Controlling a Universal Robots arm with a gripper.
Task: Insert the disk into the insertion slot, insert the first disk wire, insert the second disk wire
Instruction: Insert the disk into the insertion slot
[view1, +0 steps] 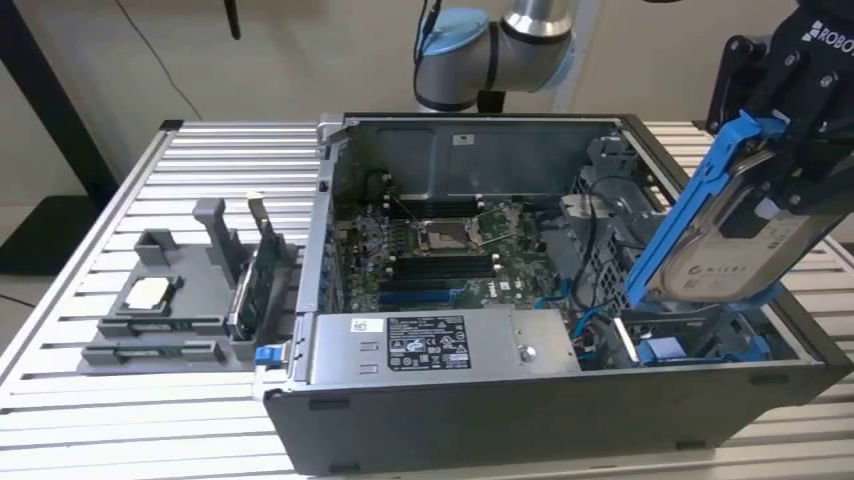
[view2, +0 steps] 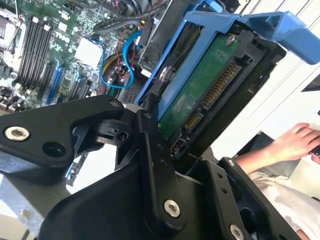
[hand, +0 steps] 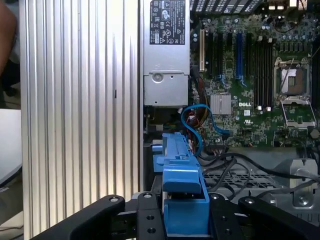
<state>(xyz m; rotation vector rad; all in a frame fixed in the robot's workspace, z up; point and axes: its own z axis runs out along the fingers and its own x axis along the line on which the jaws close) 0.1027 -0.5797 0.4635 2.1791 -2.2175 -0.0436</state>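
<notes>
Slatted tabletop (view1: 200, 160) carried an open computer case (view1: 534, 420). Fingers (hand: 146, 212) were clenched on the disk (view1: 727, 240), tilted just above the insertion slot (view1: 694, 345) and not seated. Both wires apparently remained undone.

On the table (view1: 147, 420), a parts holder (view1: 160, 305) stands at the exterior view's left of the case (view1: 534, 420). Inside, the motherboard (view1: 441, 250) lies behind the power-supply box (view1: 427, 345); the disk (view1: 727, 240) hangs tilted over the insertion slot (view1: 694, 348).
</notes>
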